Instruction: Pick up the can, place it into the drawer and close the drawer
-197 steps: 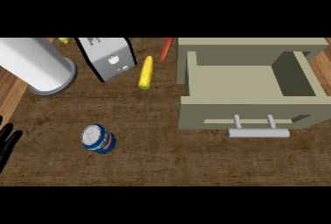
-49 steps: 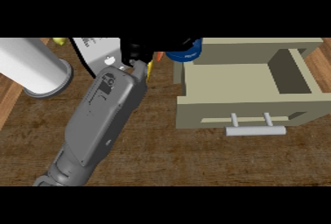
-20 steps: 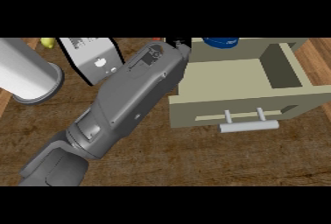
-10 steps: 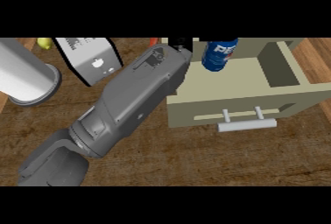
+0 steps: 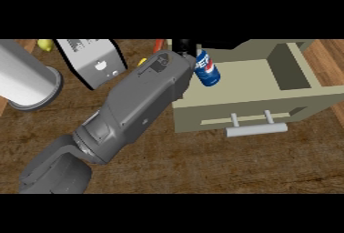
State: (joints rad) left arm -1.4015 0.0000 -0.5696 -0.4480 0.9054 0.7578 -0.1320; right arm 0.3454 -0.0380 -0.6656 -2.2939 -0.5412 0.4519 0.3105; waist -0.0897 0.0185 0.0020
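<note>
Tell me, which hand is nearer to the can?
The left. The left hand is right beside the can, at its upper left over the open drawer. The right hand is not in view.

Left forearm [image 5: 134, 109] stretched forward, fingers hidden

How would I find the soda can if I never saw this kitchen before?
Look for the big beige drawer pulled open at the right side of the wooden counter. At its left inner edge, next to the end of the grey arm, the can is tilted. It is the only blue thing there, with white letters and a red patch.
</note>
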